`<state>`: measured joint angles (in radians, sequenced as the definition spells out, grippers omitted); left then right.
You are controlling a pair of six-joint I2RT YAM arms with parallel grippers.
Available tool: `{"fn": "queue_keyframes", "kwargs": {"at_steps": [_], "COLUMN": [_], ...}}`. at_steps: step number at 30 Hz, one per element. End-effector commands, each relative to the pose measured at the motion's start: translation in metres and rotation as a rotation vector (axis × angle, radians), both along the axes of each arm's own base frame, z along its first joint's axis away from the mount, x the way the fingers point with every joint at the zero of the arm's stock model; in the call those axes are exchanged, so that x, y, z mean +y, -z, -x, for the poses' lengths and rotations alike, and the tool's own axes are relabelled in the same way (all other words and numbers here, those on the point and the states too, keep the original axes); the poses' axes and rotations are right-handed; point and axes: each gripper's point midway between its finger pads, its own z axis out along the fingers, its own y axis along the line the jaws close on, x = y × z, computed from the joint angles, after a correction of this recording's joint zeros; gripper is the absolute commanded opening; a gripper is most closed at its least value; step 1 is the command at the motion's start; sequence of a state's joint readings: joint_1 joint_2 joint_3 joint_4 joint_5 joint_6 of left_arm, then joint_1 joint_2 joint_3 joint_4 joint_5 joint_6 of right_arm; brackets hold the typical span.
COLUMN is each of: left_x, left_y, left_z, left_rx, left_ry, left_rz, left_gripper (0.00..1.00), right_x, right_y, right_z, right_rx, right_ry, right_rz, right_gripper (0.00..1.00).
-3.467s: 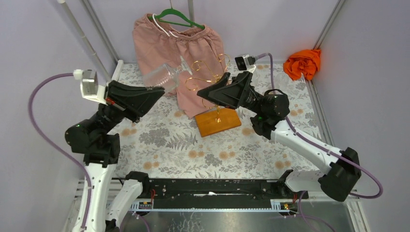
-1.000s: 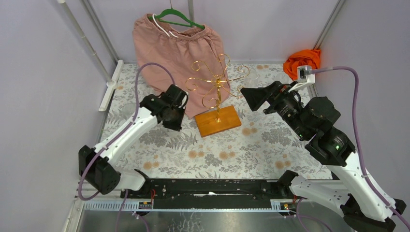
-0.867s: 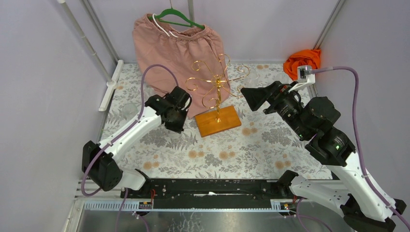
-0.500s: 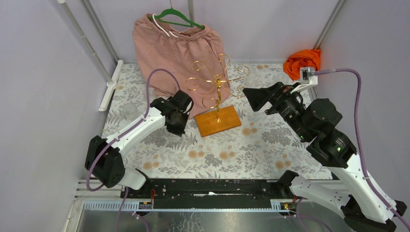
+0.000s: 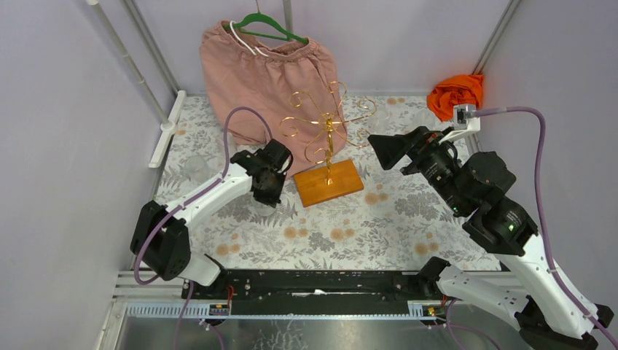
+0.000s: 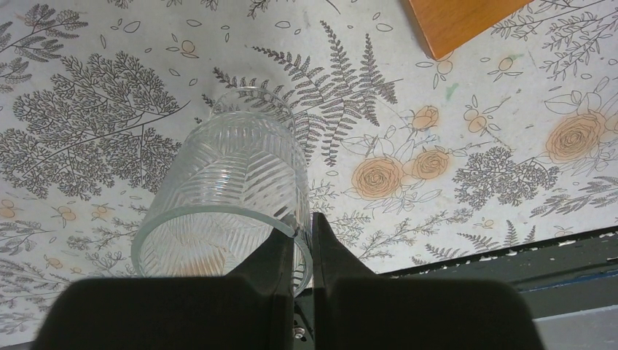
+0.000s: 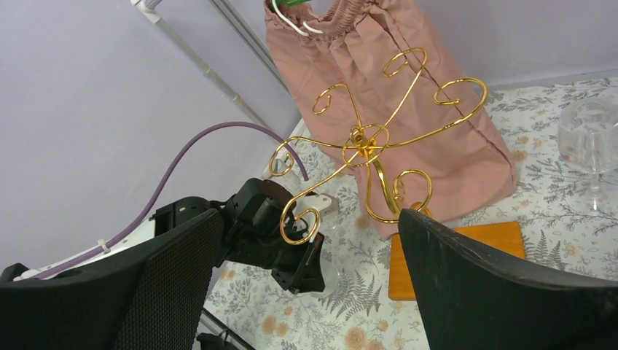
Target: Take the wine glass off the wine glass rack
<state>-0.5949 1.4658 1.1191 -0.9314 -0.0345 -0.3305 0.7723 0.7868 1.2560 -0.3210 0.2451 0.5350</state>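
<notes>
One wine glass rack, two wine glasses (at least), one orange cloth.

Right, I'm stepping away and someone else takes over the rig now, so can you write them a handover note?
The left gripper is shut on the rim of the wine glass, low over the table beside the wooden base; whether the glass touches the table, I cannot tell.
The right gripper is open and empty, facing the wine glass rack.
Done: the glass is off the rack, whose hooks are bare.
Left: set it down and release.
A second glass stands on the table near the pink shorts.
</notes>
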Motion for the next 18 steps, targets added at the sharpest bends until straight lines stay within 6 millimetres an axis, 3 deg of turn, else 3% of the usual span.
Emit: {"fn": "queue_keyframes", "kwargs": {"at_steps": [1, 13, 18], "left_x": [-0.005, -0.002, -0.001], "left_y": [0.006, 0.017, 0.018], "left_z": [-0.008, -0.007, -0.005], "left_rx": [-0.026, -0.006, -0.002], "left_ry": [-0.010, -0.018, -0.020], "left_rz": [0.008, -0.016, -0.019], "left_gripper": [0.00, 0.01, 0.15], "right_x": [-0.004, -0.005, -0.004], "right_y": [0.000, 0.002, 0.003], "right_z": [-0.003, -0.004, -0.005], "right_rx": [-0.014, -0.013, -0.010], "right_ry": [0.026, 0.035, 0.035], "right_rz": [0.005, 0.010, 0.014], "right_gripper": [1.00, 0.99, 1.00]}}
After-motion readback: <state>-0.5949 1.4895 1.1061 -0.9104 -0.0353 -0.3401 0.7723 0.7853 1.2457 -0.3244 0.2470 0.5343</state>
